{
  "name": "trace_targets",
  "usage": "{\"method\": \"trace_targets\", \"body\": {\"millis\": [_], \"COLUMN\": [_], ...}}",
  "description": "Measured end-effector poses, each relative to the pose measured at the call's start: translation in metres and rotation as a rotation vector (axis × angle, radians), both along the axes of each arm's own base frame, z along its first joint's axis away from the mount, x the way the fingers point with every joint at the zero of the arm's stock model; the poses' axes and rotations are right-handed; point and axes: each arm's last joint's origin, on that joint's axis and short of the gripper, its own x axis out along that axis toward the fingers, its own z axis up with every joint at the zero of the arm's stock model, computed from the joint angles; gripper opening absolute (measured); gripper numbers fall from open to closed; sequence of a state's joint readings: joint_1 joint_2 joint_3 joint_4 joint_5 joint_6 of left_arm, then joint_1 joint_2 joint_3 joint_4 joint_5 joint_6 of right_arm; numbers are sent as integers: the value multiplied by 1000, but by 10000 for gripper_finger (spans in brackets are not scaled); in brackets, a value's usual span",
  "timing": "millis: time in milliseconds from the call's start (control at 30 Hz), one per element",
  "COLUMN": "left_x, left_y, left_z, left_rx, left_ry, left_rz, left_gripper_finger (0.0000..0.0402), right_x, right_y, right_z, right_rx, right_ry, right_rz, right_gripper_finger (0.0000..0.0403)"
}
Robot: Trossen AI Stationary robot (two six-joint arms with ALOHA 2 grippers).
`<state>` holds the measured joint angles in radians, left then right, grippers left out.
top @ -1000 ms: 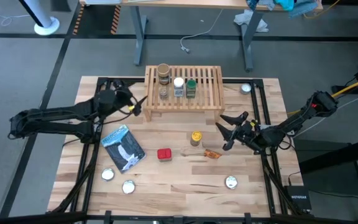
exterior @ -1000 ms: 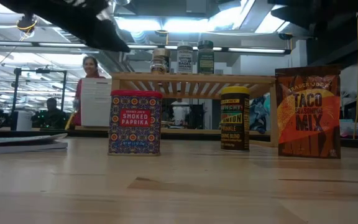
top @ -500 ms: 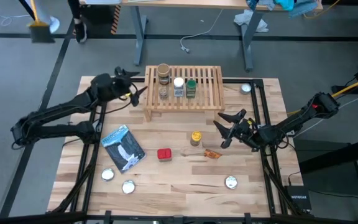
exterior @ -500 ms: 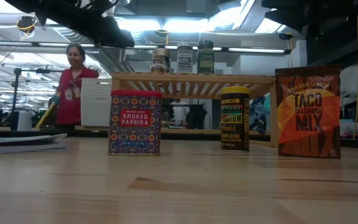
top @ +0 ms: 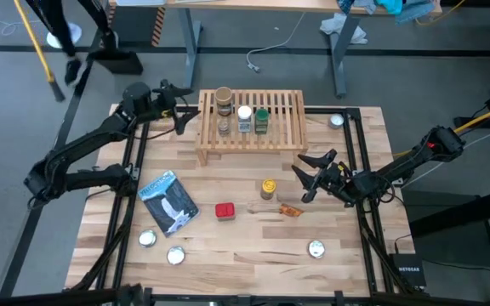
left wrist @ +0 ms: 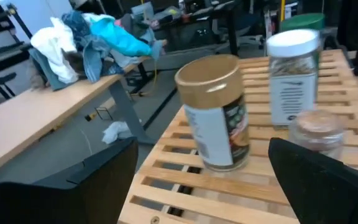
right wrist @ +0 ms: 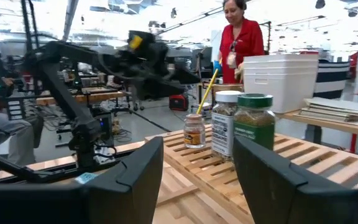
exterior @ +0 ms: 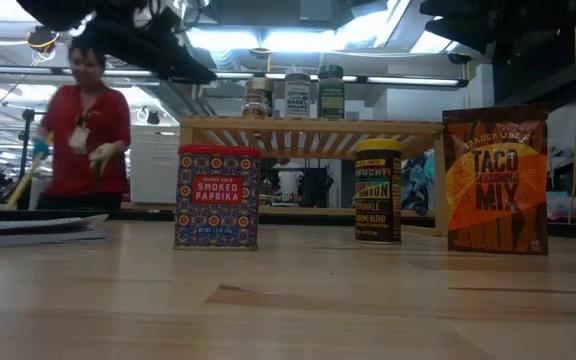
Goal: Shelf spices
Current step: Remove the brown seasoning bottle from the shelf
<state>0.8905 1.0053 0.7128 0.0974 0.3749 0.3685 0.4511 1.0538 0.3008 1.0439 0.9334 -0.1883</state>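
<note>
High view: left gripper beside shelf, jaws wide, empty. Four jars on shelf; tan-lid jar nearest. Right gripper near yellow-lid jar on bench, jaws apart, empty.

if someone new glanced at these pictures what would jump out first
The small light-wood slatted shelf at the far middle of the table already carries four spice jars, a tan-lidded one among them. In front of it, loose on the tabletop, stand a red smoked-paprika tin, a yellow-lidded jar and an orange taco-seasoning packet. The left gripper hangs open by the shelf's left end, and the right gripper waits open off its right front corner.
</note>
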Motion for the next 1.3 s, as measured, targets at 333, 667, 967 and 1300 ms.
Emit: {"method": "trace_targets", "body": {"millis": [333,667,967,1300], "left_x": [13,29,31,34], "left_y": [47,71,69,67], "left_z": [-8,-10,-5,-5], "left_rx": [-83,-99,-90,-105], "left_ry": [-25,-11,-61,-65], "left_rz": [-123,-192,-275,-283], "left_gripper_finger": [352,352,352,352], "right_x": [1,1,3,4], "right_y": [1,1,2,3], "right_z": [0,-1,-10,-30], "right_rx": [-12,-17,-65,-160], "right_ry": [-6,5,110,316], "right_rz": [45,46,47,52], "right_gripper_finger": [198,198,198,198]}}
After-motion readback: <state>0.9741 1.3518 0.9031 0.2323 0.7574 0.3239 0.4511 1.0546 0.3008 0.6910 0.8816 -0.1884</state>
